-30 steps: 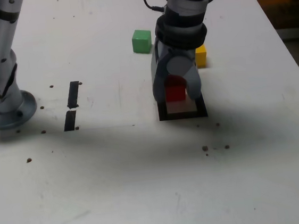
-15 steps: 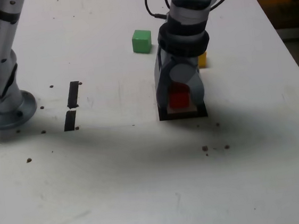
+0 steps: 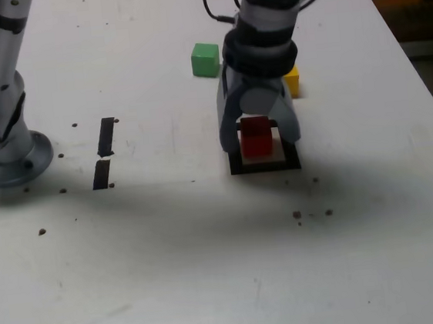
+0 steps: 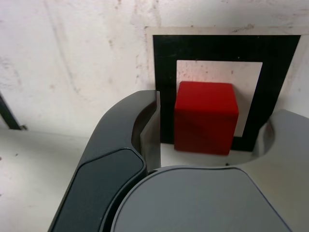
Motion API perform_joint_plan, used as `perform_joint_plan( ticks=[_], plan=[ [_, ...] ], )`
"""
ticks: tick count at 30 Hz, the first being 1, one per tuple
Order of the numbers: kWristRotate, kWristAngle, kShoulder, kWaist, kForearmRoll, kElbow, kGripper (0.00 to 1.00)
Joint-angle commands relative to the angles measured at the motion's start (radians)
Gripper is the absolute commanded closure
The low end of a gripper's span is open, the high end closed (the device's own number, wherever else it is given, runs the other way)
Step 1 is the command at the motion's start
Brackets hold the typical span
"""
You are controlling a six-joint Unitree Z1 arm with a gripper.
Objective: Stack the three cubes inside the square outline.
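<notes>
A broad white tabletop [image 3: 212,271], scuffed and dotted with small dark specks, fills almost the whole exterior view. A grey metal robot arm base [image 3: 2,146] is seen at the left edge of the frame, and the grey arm is seen again at upper centre, where black cables [image 3: 219,7] trail from it. From there the arm reaches down to a grey two-fingered gripper [image 3: 260,138] just right of the frame's centre. The gripper's fingers are spread apart, one on each side of a small red solid cube [image 3: 256,136], and in the wrist view a clear gap is shown between the red cube [image 4: 206,117] and the dark finger [image 4: 145,130] beside it, so nothing is being pinched. The red cube is set on the table inside the square outline of black tape [image 3: 264,162], on its white centre; in the wrist view one edge of the cube overlaps the black border [image 4: 166,72]. A green cube [image 3: 206,59] is placed at upper centre, to the left of the arm. A yellow cube [image 3: 292,80] is partly hidden behind the arm, to the right of it. Two short black tape strips [image 3: 104,152] are laid end to end at centre left.
</notes>
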Motion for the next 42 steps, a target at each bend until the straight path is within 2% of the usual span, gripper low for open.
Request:
perform_joint_plan(
  ticks=[1, 6, 9, 15, 23, 28, 35, 42],
  plan=[
    [-0.001, 0.010, -0.020, -0.002, 0.033, -0.026, 0.00],
    [0.015, 0.061, -0.043, 0.015, 0.141, -0.138, 0.00],
    [0.059, 0.078, -0.038, 0.056, 0.189, -0.212, 0.00],
    [0.160, 0.084, 0.004, 0.148, 0.211, -0.287, 0.01],
    [0.244, 0.112, 0.127, 0.256, 0.207, -0.364, 0.02],
    [0.247, 0.109, 0.175, 0.288, 0.207, -0.394, 0.06],
    [0.238, 0.096, 0.193, 0.290, 0.207, -0.396, 0.20],
    [0.228, 0.085, 0.227, 0.291, 0.189, -0.399, 0.27]
  ],
)
